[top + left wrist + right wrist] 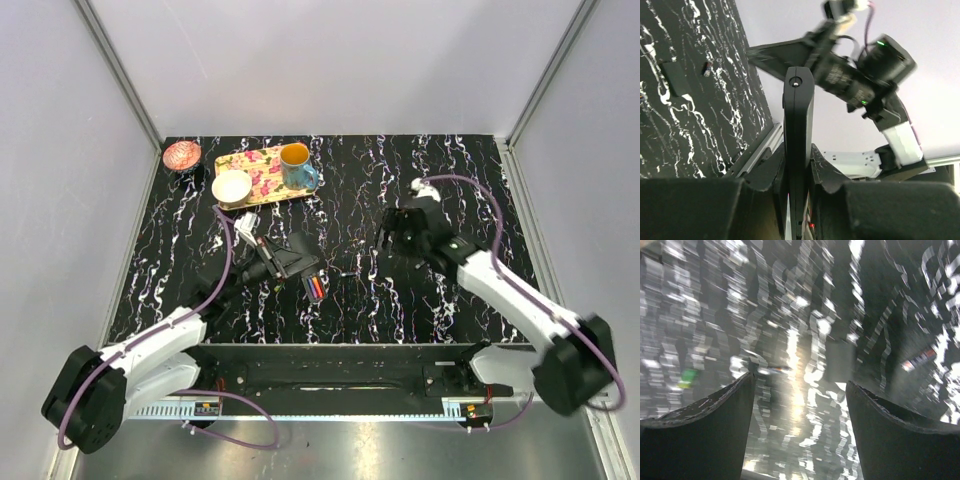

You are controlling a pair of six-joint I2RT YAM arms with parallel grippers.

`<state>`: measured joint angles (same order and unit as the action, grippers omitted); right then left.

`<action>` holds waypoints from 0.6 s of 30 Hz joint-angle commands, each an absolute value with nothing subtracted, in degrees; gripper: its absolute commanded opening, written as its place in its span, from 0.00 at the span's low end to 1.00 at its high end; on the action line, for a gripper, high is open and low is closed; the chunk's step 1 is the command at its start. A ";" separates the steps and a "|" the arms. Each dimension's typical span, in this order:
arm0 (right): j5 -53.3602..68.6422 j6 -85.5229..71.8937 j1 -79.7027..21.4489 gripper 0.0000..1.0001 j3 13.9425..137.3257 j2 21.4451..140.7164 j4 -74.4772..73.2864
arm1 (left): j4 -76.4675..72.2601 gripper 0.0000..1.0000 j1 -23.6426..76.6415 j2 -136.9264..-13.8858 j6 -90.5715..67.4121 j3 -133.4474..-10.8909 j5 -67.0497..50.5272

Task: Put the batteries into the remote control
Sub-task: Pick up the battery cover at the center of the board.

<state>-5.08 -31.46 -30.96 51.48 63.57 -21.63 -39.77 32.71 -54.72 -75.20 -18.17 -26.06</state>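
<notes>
Remote control [799,115] stands clamped edgewise in left hand [798,172].

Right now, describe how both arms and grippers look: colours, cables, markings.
The left arm and right arm have white links, black joints and black bases. A purple cable runs along each. The left gripper and right gripper are black; the right's fingers are broad, curved, scuffed at the edges. Small green lights glow on the right arm.
</notes>
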 commanded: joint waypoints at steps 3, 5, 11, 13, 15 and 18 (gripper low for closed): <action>-11.08 -25.14 -30.59 0.79 51.33 76.36 -27.96 | -40.77 0.00 31.03 -53.00 -73.21 -15.82 -27.42; -10.98 -24.70 -30.50 0.77 52.11 78.21 -26.20 | -41.31 0.00 30.59 -53.00 -73.21 -15.21 -27.86; -10.82 -22.50 -30.59 0.75 56.42 86.91 -25.75 | -43.24 0.00 30.32 -53.52 -73.65 -13.62 -28.83; -10.02 -22.24 -30.67 0.74 57.30 89.99 -25.58 | -44.12 0.00 30.24 -53.70 -73.92 -13.01 -28.92; -9.84 -21.97 -30.59 0.72 58.01 92.28 -25.49 | -45.17 0.00 30.32 -54.05 -74.35 -12.66 -28.92; -9.06 -21.53 -30.67 0.70 58.01 93.78 -25.05 | -46.05 0.00 30.23 -54.40 -74.71 -12.30 -29.09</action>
